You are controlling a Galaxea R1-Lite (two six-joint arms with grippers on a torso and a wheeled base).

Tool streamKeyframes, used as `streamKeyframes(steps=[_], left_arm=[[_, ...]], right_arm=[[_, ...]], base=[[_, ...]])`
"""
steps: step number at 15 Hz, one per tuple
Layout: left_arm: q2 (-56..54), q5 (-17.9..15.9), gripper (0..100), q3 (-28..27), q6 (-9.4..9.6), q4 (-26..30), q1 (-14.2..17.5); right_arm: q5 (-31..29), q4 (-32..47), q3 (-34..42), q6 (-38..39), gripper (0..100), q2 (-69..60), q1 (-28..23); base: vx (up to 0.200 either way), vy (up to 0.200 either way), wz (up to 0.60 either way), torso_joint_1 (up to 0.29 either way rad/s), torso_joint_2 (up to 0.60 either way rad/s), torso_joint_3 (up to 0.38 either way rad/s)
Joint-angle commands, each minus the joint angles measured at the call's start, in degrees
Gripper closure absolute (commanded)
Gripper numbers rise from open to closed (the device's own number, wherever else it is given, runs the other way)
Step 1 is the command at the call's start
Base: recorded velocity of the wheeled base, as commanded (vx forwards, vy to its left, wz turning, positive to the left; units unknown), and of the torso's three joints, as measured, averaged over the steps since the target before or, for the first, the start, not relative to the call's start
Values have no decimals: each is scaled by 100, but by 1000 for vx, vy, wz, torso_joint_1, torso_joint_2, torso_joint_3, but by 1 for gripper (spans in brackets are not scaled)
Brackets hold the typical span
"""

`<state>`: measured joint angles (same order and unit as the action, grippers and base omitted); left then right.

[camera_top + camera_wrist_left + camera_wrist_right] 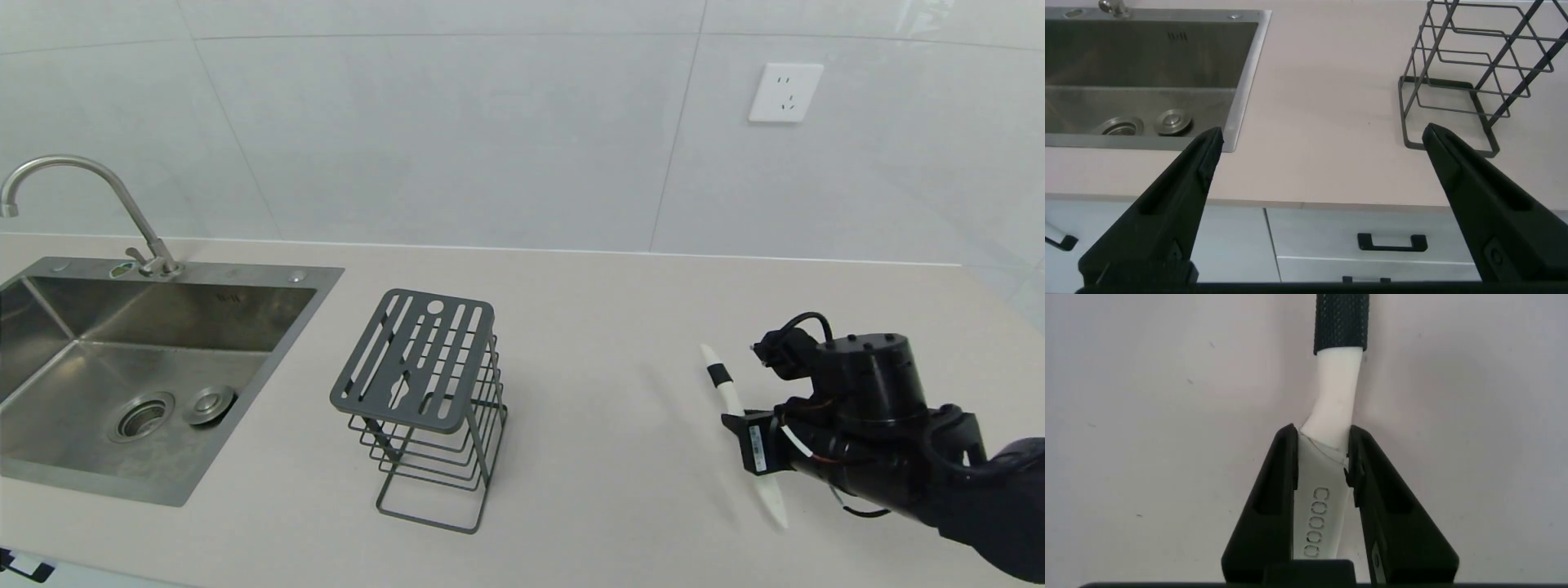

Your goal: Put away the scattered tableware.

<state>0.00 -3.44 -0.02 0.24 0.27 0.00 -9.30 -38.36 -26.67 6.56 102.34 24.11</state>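
- I see bright, even light falling from overhead across the pale tabletop (620,327).
- The wire rack (424,408) and the white utensil (729,398) throw only faint, soft shadows.
- A mild sheen sits on the wall tiles (922,20), and the steel sink (122,327) shows soft reflections.
- In the head view, straight lines bow slightly near the edges.
- My left claw (1323,131) reads as a dark silhouette.

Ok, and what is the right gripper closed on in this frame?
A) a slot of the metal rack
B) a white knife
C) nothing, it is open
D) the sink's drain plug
B: the right wrist view shows the right gripper pinched shut on the white knife over the counter, well away from the rack and the sink.
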Motion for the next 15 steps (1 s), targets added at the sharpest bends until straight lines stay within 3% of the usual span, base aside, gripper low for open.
streamKeyframes(steps=[1, 6, 13, 14, 15], left_arm=[[9, 1, 0, 2, 2, 0, 0], [9, -8, 0, 2, 2, 0, 0], [9, -52, 0, 2, -7, -9, 0], [9, -52, 0, -6, 2, -9, -9], [9, -52, 0, 2, 2, -9, -9]], right_arm=[[16, -31, -128, -243, 100, -856, 102], [623, -418, -66, -419, 100, -1559, 322], [1897, -4206, 523, -471, 100, -522, 647], [2055, -5164, 576, -454, 100, 163, 744], [2178, -5164, 567, -462, 100, 374, 823]], base=[[0, 0, 0, 0, 0, 0], [0, 0, 0, 0, 0, 0], [0, 0, 0, 0, 0, 0], [0, 0, 0, 0, 0, 0], [0, 0, 0, 0, 0, 0]])
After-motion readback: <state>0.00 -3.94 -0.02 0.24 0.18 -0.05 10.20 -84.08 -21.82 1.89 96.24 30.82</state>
